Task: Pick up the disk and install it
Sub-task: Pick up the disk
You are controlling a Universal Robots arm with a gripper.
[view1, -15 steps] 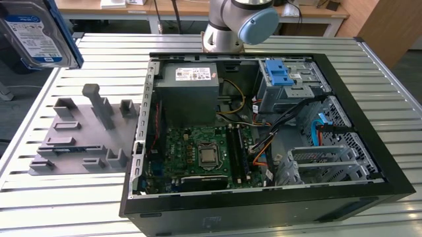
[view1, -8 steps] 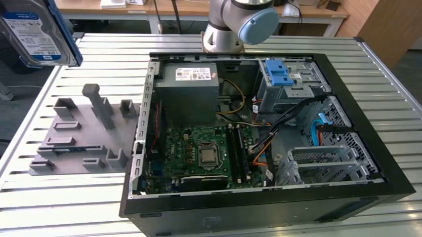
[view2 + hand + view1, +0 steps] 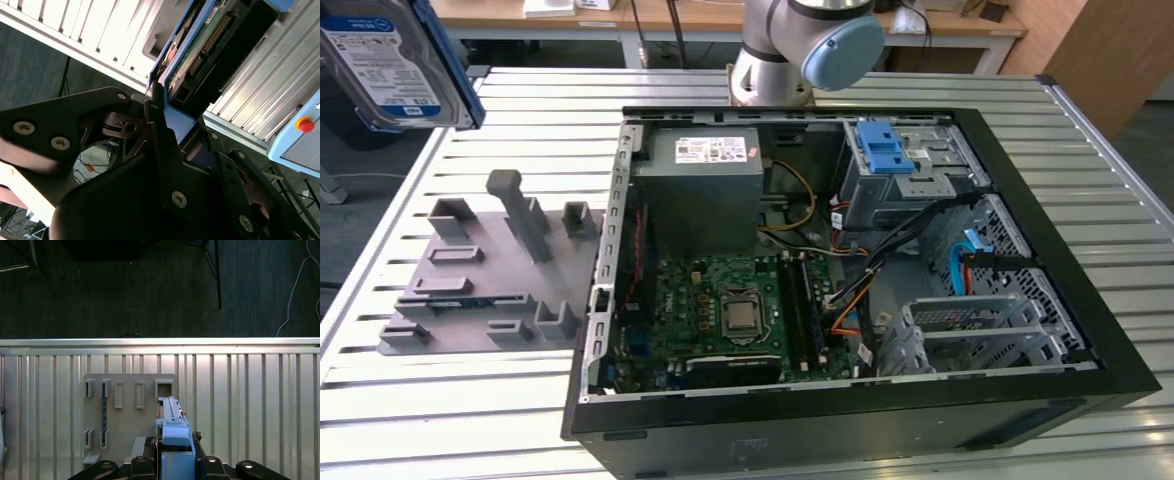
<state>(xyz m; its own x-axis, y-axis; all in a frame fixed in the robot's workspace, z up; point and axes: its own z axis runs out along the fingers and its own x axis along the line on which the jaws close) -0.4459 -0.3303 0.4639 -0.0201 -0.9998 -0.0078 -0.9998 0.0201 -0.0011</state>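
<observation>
Ribbed metal table (image 3: 881,90) w/ an open PC case (image 3: 854,425) on it & a grey holder plate (image 3: 480,290) just beside, on the exterior view's left. Jaws of the gripper (image 3: 174,462) are shut tight on the blue frame of the disk (image 3: 387,60). It hangs up in the air at the exterior view's far left, well apart from the case. First wrist view: disk is edge-on over the plate.
</observation>
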